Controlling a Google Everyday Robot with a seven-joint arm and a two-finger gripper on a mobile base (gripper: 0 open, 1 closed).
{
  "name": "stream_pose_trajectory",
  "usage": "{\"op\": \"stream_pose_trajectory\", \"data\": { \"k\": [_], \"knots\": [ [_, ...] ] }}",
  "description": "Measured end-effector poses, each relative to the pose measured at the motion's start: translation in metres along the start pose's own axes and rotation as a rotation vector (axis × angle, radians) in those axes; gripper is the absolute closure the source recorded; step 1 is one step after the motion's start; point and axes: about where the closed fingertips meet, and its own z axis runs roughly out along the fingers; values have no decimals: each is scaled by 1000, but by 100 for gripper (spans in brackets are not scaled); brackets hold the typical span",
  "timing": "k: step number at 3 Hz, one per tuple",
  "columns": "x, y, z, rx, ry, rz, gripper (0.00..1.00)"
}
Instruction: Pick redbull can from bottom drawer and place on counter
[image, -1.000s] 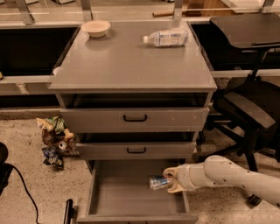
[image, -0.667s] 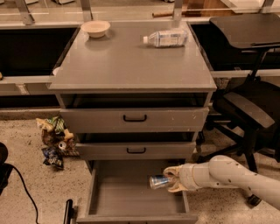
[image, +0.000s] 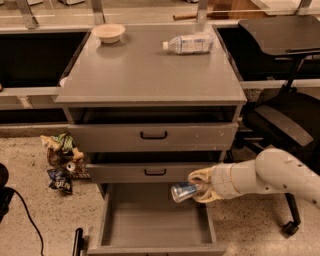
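End effector: the end effector (image: 199, 186) is pinched around the redbull can (image: 181, 192) and hangs above the open bottom drawer (image: 150, 222), just in front of the middle drawer (image: 155, 172)
Redbull can: held in the grasp and, by the look of it, clear of the drawer floor
Long axis: roughly level, running across the cabinet's width, with the free end poking out toward the picture's left
Key relation: the table (image: 150, 75) lies above and behind the can, so the can likely has to rise past the middle drawer, the top drawer (image: 153, 136) and the table's front edge
Arm: the single white arm (image: 265, 175) reaches in from the picture's right
Table: flat grey, with a bowl (image: 108, 33) at the far left, a clear plastic bottle (image: 190, 43) lying at the far right, and bare space in the middle and near edge
Room: speckled floor, snack wrappers (image: 60, 155) left of the cabinet, and a black office chair (image: 280, 120) near the arm
Step judged: the can is picked and not yet placed
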Motion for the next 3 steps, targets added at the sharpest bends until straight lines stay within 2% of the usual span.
{"op": "stream_pose_trajectory", "data": {
  "k": [1, 2, 3],
  "knots": [
    [-45, -42, -56, 24, 74, -135, 100],
    [-45, -42, -56, 24, 74, -135, 100],
    [-49, -66, -69, 58, 71, -171, 100]
  ]
}}
